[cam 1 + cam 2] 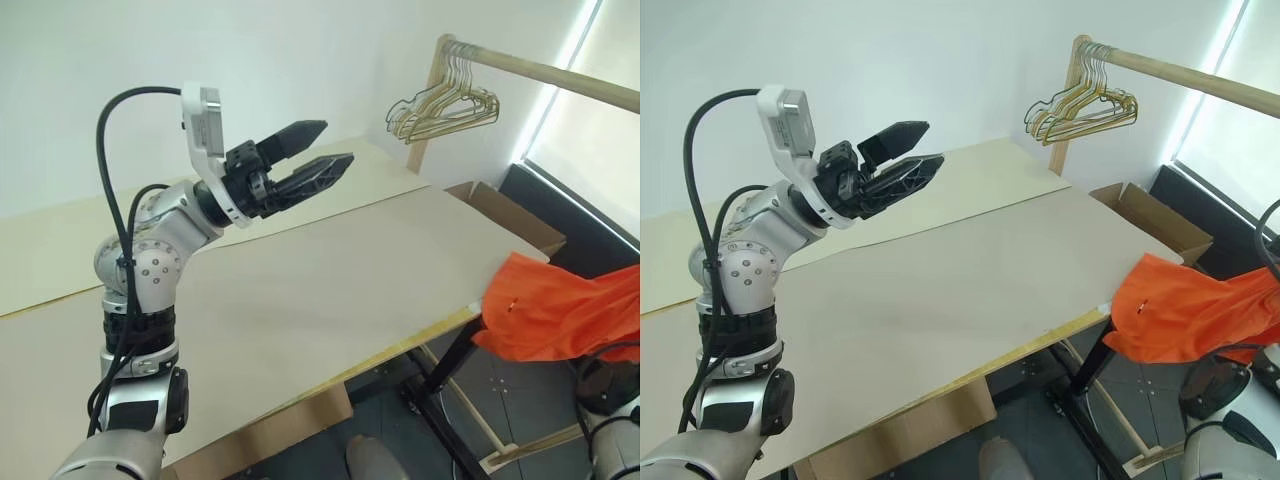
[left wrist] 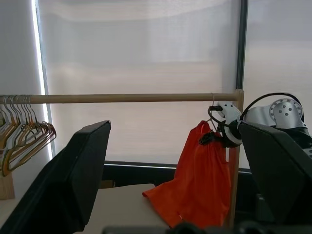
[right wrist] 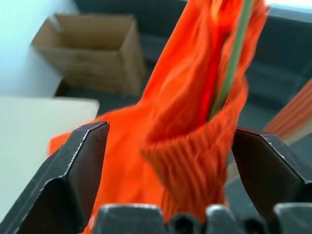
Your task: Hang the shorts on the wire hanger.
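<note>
Right black two-fingered gripper (image 3: 170,161) spread wide around gathered waistband of bright orange fabric shorts (image 3: 185,126), not pinching. Shorts hung on thin grey-green wire hanger (image 3: 233,58) beyond table edge (image 1: 440,330). Left gripper (image 1: 305,160) spread, empty.

The left arm (image 1: 150,260) is built of rounded silver-grey metal housings, their faces dotted with small dark screws, with black bands at the joints. A thick black cable (image 1: 110,140) loops from the lower arm up to a white, flat-sided camera block (image 1: 205,125) mounted behind the fingers. The left gripper (image 1: 318,155) has a black base and two black fingers (image 1: 300,133), wedge-shaped and tapering to blunt tips, the lower one ribbed with a lattice pattern. The right gripper (image 3: 170,141) has matching black, flat-faced, angular fingers (image 3: 78,165). The right arm (image 2: 285,112) shows a silver screw-studded housing, a white wrist piece and a black cable.
</note>
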Available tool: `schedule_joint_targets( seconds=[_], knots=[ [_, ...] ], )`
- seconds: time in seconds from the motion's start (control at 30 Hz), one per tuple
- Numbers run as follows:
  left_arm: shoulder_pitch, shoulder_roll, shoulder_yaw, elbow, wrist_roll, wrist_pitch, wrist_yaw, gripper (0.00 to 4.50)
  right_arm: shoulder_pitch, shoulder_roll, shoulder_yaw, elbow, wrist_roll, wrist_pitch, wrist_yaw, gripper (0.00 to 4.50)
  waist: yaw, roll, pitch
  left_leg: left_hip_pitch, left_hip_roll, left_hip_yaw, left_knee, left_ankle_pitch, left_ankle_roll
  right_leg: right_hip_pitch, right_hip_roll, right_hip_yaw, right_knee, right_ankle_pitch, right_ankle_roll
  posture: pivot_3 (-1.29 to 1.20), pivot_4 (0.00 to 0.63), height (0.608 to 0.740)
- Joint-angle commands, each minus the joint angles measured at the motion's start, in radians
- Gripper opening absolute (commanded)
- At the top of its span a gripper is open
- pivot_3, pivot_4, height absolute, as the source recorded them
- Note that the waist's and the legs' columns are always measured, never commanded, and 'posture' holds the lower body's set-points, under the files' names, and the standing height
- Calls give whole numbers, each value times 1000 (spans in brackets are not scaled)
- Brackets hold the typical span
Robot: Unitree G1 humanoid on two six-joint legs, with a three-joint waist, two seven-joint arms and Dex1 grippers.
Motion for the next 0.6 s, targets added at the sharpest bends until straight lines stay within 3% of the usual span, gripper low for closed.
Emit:
schedule_joint_targets(
  seconds=[0.03,0.3,0.4,0.47,0.6],
  knots=[
    [-11,9,3,-25,-1,-24,-1,4500,68,-50,135,-123,-155,-187,24,4476,2,0,0,0,0,0,0,0,0,0,0,0,0,0,0,-385,14,740],
    [-11,25,9,-22,1,-25,-6,4500,242,-120,457,-283,-583,-568,-15,4476,-2,0,0,0,-1,0,0,0,-1,-2,-1,1,0,0,1,-383,10,740],
    [-8,35,9,-21,10,-29,-7,4500,262,-130,596,-322,-705,-773,36,4476,-8,0,0,0,-1,0,0,-1,-1,-2,-1,2,0,0,1,-370,5,740],
    [0,53,5,-25,27,-33,-13,4500,247,-92,650,-333,-667,-910,166,4476,-11,0,0,1,0,0,0,0,-1,-1,0,2,0,0,2,-358,0,740],
    [77,160,-21,-58,102,-53,-73,4500,246,19,640,-381,-274,-936,665,4476,-18,-5,3,5,2,-1,0,-1,-2,4,3,1,0,1,2,-305,0,740]
  ],
)
